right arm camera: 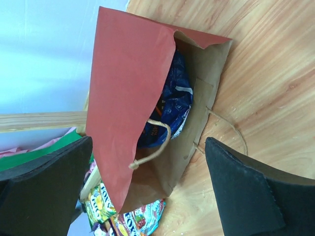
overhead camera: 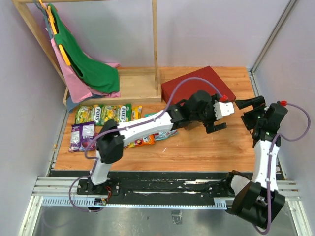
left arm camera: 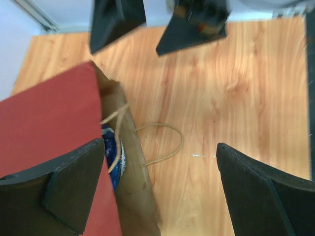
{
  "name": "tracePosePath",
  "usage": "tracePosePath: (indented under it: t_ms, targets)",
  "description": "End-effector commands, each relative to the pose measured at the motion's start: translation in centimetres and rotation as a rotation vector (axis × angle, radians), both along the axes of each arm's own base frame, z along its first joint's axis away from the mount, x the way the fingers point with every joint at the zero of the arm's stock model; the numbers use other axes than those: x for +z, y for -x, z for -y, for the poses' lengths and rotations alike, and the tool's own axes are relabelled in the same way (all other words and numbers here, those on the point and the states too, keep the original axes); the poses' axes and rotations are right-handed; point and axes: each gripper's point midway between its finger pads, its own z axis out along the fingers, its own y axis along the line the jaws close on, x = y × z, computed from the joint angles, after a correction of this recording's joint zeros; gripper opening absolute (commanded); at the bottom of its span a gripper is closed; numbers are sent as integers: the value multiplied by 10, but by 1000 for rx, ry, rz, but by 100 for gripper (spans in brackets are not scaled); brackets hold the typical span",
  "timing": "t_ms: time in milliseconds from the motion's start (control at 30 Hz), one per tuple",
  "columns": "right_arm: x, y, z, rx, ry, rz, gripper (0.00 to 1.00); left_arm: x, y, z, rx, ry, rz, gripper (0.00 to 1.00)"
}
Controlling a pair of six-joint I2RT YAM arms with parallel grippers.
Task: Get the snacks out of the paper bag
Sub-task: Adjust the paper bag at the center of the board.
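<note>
Right wrist view gives you the clearest look. The blue chip bag (right arm camera: 172,98) lies inside the paper bag (right arm camera: 128,83), which rests on its side on the wooden table (right arm camera: 275,73), mouth toward the grippers. No other packet shows inside, though the deeper part is hidden, so I judge this the last snack to come out.

Both tools are released and hold nothing. The left gripper (left arm camera: 158,147) hangs spread over the mouth, above the lower loop handle (left arm camera: 181,141), and the right gripper (right arm camera: 147,142) stands wide opposite.

Go in low, keep clear of the handles, and pinch a flat edge of the chip bag rather than its puffy middle. Pin the paper lip with your other arm so it doesn't drag.

The candy packets (overhead camera: 103,114) lie in rows at the table's left, near the wooden rack (overhead camera: 138,83) with green and pink cloths (overhead camera: 88,69).
</note>
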Motion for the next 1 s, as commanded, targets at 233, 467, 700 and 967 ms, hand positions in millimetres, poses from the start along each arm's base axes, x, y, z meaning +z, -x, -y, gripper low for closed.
tracePosePath:
  t_ms: [233, 467, 700, 967]
  targets:
    - [1, 45, -2, -29, 11, 32, 98, -89, -58, 29, 41, -210, 142, 100]
    - [-12, 42, -6, 17, 17, 26, 98, -76, -74, 38, 112, -110, 212, 92]
    - [-15, 40, -9, 62, 31, 21, 98, -28, -29, 22, -27, 86, 212, 97]
    - [-25, 36, -12, 105, 13, 5, 98, 19, 17, -19, -112, 218, 205, 100]
